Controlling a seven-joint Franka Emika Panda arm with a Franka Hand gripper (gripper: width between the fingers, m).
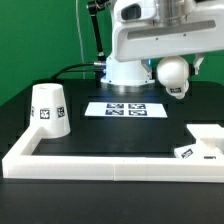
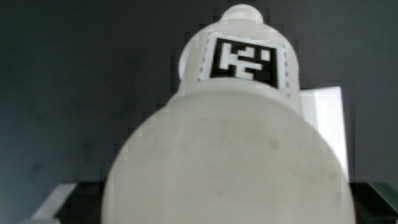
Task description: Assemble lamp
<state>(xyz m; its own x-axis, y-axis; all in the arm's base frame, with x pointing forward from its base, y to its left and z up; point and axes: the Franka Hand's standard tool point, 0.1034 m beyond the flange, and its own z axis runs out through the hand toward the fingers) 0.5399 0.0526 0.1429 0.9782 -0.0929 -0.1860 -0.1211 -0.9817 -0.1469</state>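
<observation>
My gripper (image 1: 174, 62) is shut on the white bulb (image 1: 172, 73) and holds it in the air at the exterior view's upper right, round head up, tagged stem down. In the wrist view the bulb (image 2: 222, 140) fills the frame, its tag facing the camera, with my gripper (image 2: 217, 208) closed round its head and dark fingers (image 2: 50, 205) at either side. The flat square base (image 1: 206, 142) lies on the table below and slightly to the exterior view's right of the bulb; a white edge of it shows beside the bulb (image 2: 326, 108). The cup-like shade (image 1: 48, 109) stands at the left.
The marker board (image 1: 125, 108) lies flat in the middle of the black table. The long white border rail (image 1: 100, 164) runs along the front and up the left side. The arm's base (image 1: 122, 70) stands behind the marker board.
</observation>
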